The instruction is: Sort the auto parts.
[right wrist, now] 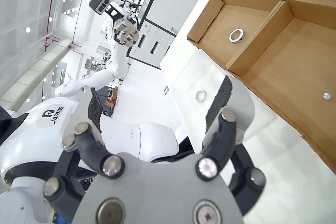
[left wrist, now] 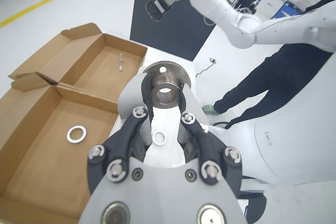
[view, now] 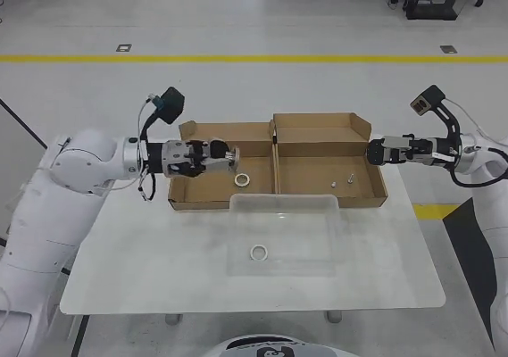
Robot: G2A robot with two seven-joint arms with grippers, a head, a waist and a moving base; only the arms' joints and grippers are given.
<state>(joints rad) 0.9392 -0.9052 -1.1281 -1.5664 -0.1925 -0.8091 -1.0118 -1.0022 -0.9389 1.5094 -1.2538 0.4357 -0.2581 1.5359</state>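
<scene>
One flanged steel bushing [left wrist: 166,69], bored through, sits pinched in the left gripper [left wrist: 164,90] above the left box [view: 202,193]. Two silver rings: one ring [view: 243,179] in that box, one ring [view: 258,253] in the clear tray [view: 328,204]. Two bolts [view: 349,177] lie in the right box [view: 312,191]; right gripper [view: 371,152] spread.

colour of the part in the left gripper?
Shiny silver-grey metal. The flanged part in the left gripper shows best in the left wrist view.

Bright, even overhead light; soft shadows.
</scene>
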